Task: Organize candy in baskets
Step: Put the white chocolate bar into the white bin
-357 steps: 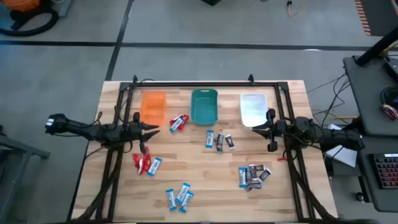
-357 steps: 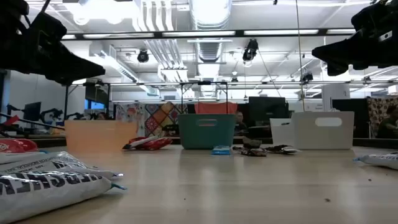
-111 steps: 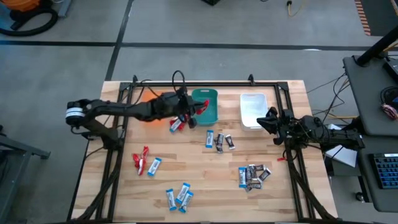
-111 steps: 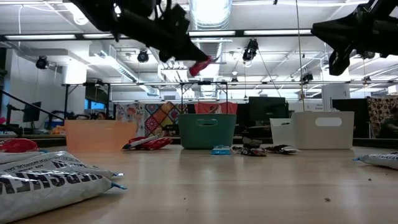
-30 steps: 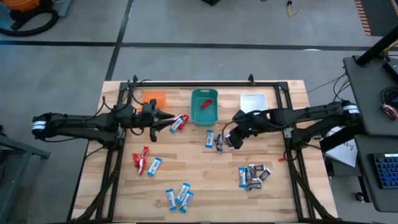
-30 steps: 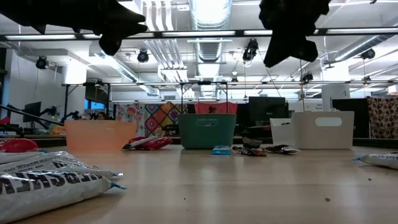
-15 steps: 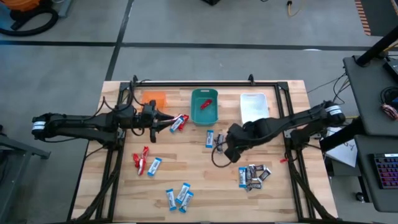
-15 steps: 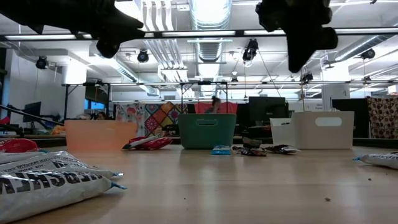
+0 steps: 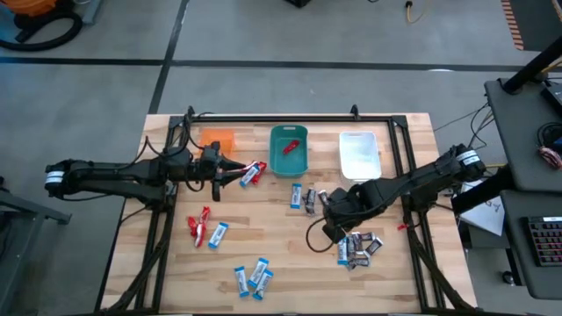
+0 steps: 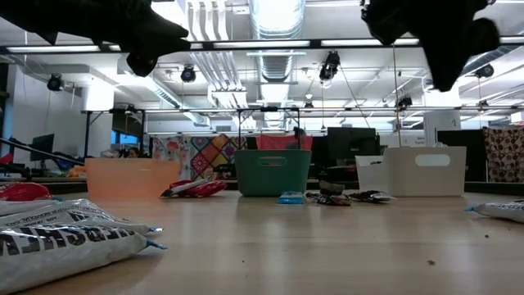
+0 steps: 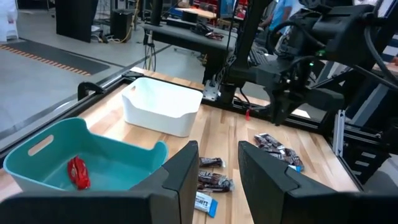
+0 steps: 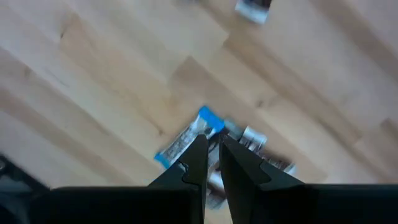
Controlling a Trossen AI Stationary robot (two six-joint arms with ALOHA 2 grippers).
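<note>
Looking down from the high view: right pincer (image 9: pixel 336 230) poised just beside the silver-and-blue candy pile (image 9: pixel 358 247). Right wrist view: nearly pressed together, empty, above blue-and-white bar (image 12: pixel 184 140) lying slantwise. Left wrist view: left pincer (image 11: pixel 219 163) partly spread, empty.

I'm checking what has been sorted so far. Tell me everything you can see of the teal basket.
The teal basket is a small rectangular bin of smooth plastic with rounded corners and a slot handle in its end wall. It stands upright at the table's far side, between the orange basket and the white basket, touching neither. One red candy lies inside.
</note>
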